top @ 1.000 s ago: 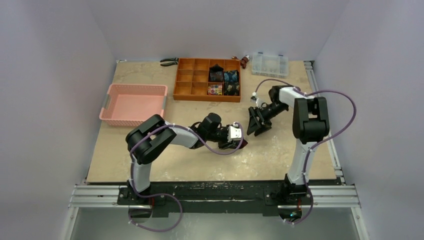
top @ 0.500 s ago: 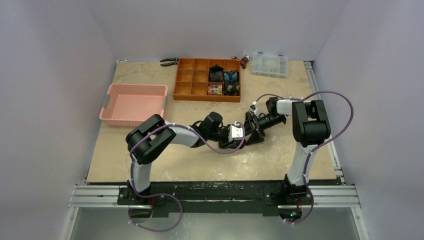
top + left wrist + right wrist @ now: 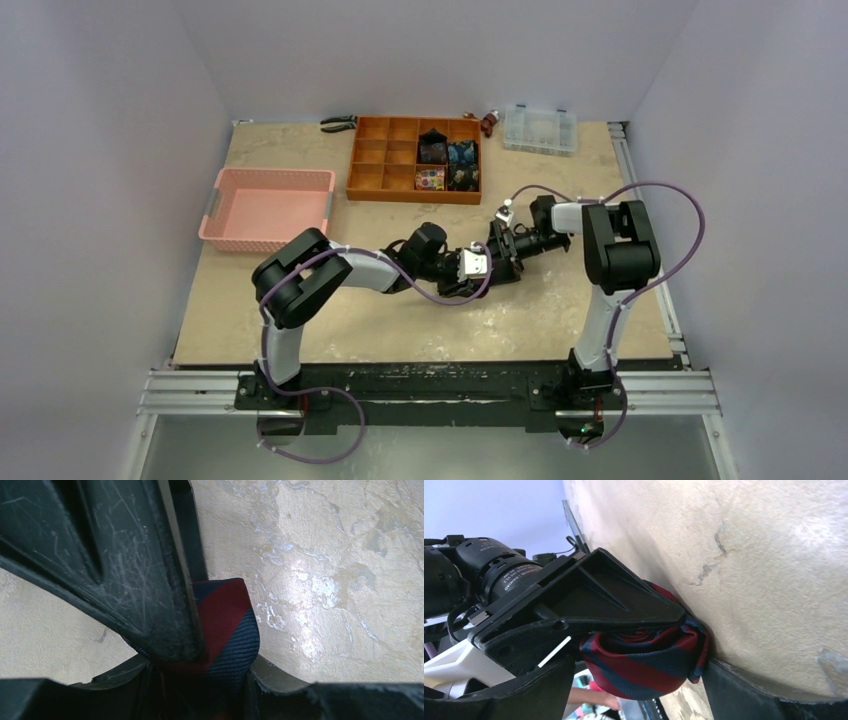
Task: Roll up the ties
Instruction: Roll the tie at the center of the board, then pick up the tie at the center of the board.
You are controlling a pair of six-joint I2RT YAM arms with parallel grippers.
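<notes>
A navy tie with red diagonal stripes (image 3: pixel 644 665) is wound into a small roll just above the table. My left gripper (image 3: pixel 478 268) is shut on this tie (image 3: pixel 227 625), and one of its fingers (image 3: pixel 589 600) presses on the roll. My right gripper (image 3: pixel 505 252) has come in from the right and is open, its jaws wide on either side of the roll, with a gap on one side. One right finger (image 3: pixel 125 555) fills the upper left of the left wrist view. From above, the roll is hidden by both grippers. Other rolled ties (image 3: pixel 447 160) sit in the orange box.
The orange divided box (image 3: pixel 375 150) stands at the back centre. A pink basket (image 3: pixel 265 207) sits at the left. A clear plastic case (image 3: pixel 540 128) is at the back right, and pliers (image 3: pixel 338 123) lie at the back edge.
My right gripper has moved left up to the left gripper and opened wider around the rolled tie. The left arm has kept still with its hold on the roll.
</notes>
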